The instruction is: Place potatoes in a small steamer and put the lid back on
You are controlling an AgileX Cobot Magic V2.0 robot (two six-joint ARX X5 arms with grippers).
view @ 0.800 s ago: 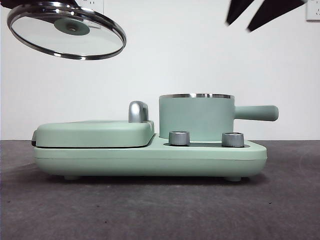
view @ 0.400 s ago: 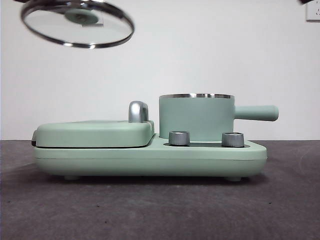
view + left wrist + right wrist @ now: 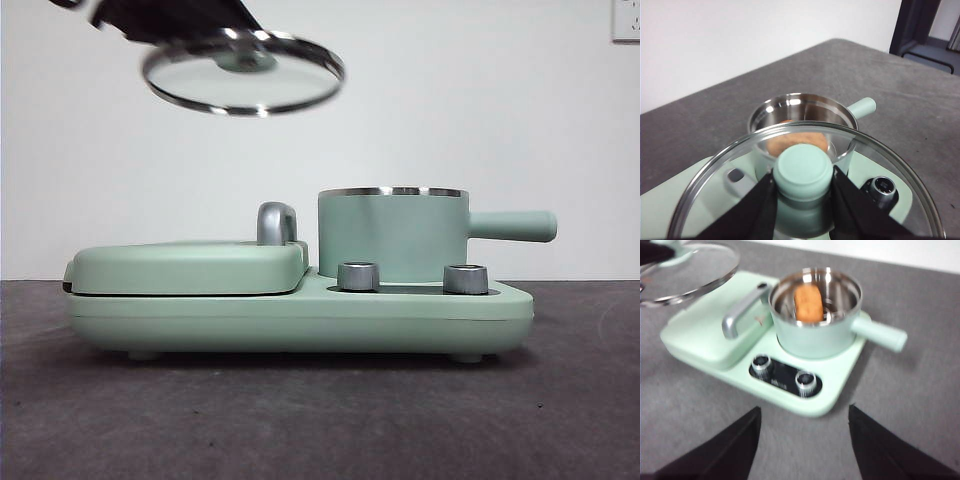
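The potato (image 3: 808, 302) already sits in the small steamer (image 3: 392, 235). My left gripper (image 3: 802, 187) clamps the lid (image 3: 243, 75) by its knob, up at ten o'clock of the pot; my right gripper (image 3: 804, 450) hangs open. Only lidding is left.

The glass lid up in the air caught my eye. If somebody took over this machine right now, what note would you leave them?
Left gripper: shut on the lid by its knob, holding it in the air above the griddle cover, short of the small steamer.
Right gripper: open, holding nothing, pulled back above the table.
Done: the potato lies inside the steamer.
Left: carry the lid over the steamer, lower it onto the steel rim, let go.
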